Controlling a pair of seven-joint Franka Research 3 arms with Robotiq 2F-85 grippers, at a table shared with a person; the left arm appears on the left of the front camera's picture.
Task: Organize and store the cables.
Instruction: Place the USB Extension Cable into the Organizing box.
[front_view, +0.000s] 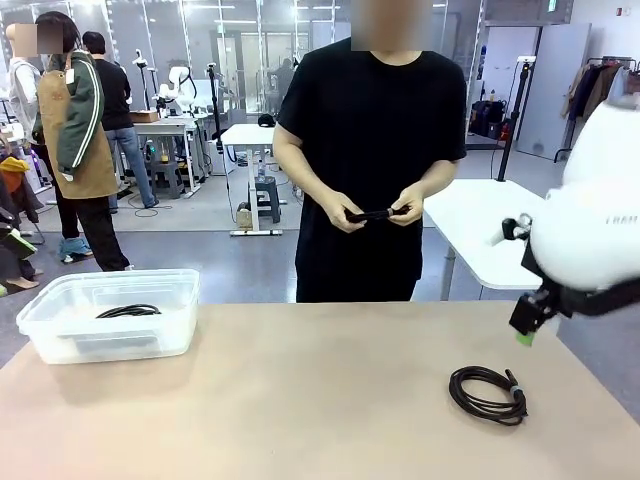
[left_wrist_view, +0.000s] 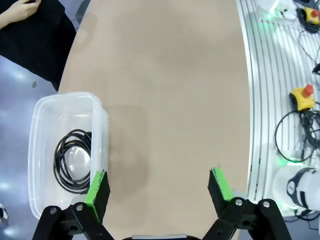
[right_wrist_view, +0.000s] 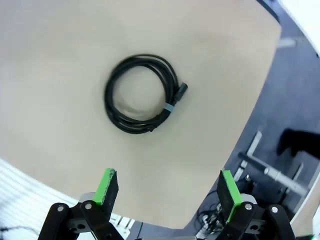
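Black cord is the concern: in the front view a loose coil (front_view: 488, 393) lies flat on the table (front_view: 300, 400) towards its right edge, while a stored coil (front_view: 128, 311) sits in the clear bin (front_view: 110, 340) at the far-left corner. The right gripper (front_view: 525, 332) hovers just off the right edge, above the loose coil, apart from it and carrying nothing. At the far edge, the person's hands (front_view: 408, 208) hold a small black item (front_view: 372, 215); what it is cannot be told. From the left wrist, the left gripper (left_wrist_view: 157, 172) hangs spread wide and empty over bare table beside the bin (left_wrist_view: 65, 96), whose cord (left_wrist_view: 56, 162) lies against its floor. From the right wrist, the right gripper (right_wrist_view: 167, 175) is likewise released, and the coil (right_wrist_view: 108, 97) lies ahead of the pads, bound by a pale tie (right_wrist_view: 169, 108) close to its plug (right_wrist_view: 182, 89). The step in hand looks like picking up this coil. It would go best by straddling the bundled strands at the tie, pads lowered to the table, clear of the plug, so no loop slips out.
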